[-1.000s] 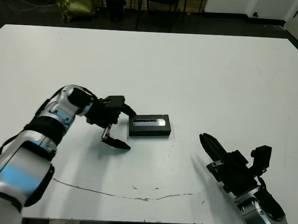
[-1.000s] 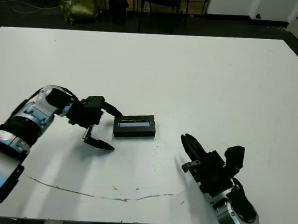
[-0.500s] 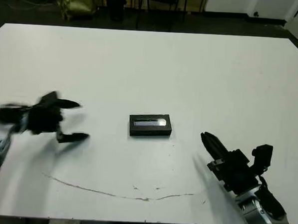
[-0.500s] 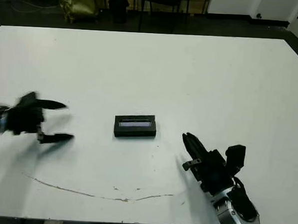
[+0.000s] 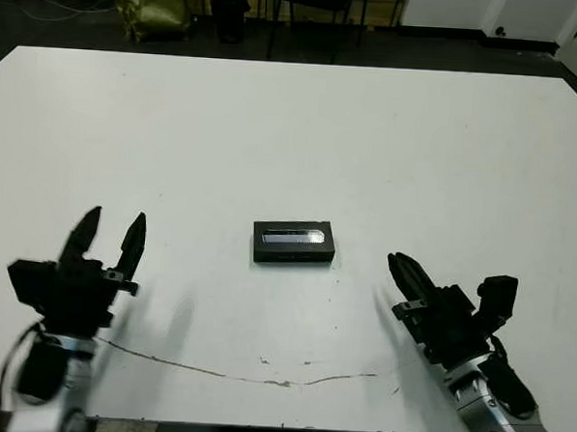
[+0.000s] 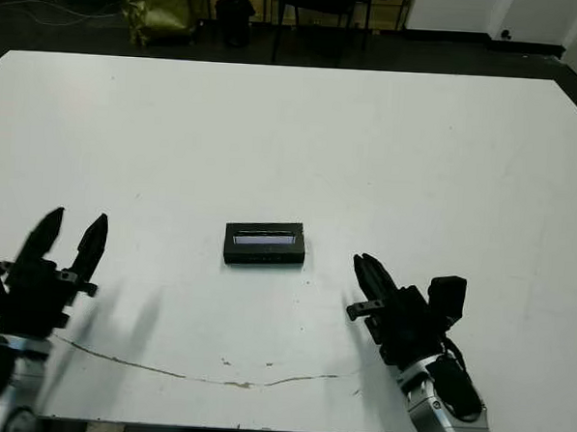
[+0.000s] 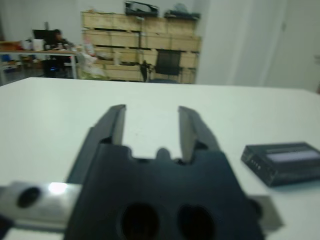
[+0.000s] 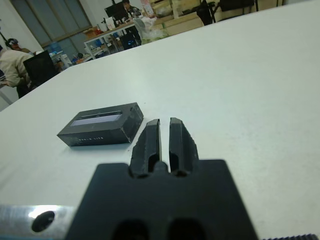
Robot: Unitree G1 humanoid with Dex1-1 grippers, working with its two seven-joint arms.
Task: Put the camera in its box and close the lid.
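Note:
A black box (image 5: 293, 256) lies in the middle of the white table (image 5: 303, 130), with the lid (image 5: 293, 237) and its grey-lavender strip resting flat on top of it. The camera is hidden from every view. My left gripper (image 5: 116, 217) hovers near the table's front left, well away from the box, fingers spread open and holding nothing; the left wrist view shows the gap (image 7: 151, 109) and the box (image 7: 282, 162) off to one side. My right gripper (image 5: 396, 260) sits at the front right, a short way from the box (image 8: 100, 127), fingers pressed together and holding nothing (image 8: 164, 121).
A thin dark scratch line (image 5: 261, 374) runs across the table near its front edge. Beyond the far edge stand chair legs and a yellow bag (image 5: 149, 5). In the right wrist view a person (image 8: 12, 60) sits at desks far off.
My left arm has pulled back from beside the box to the front left of the table, gripper still open. The box and the right gripper have stayed put.

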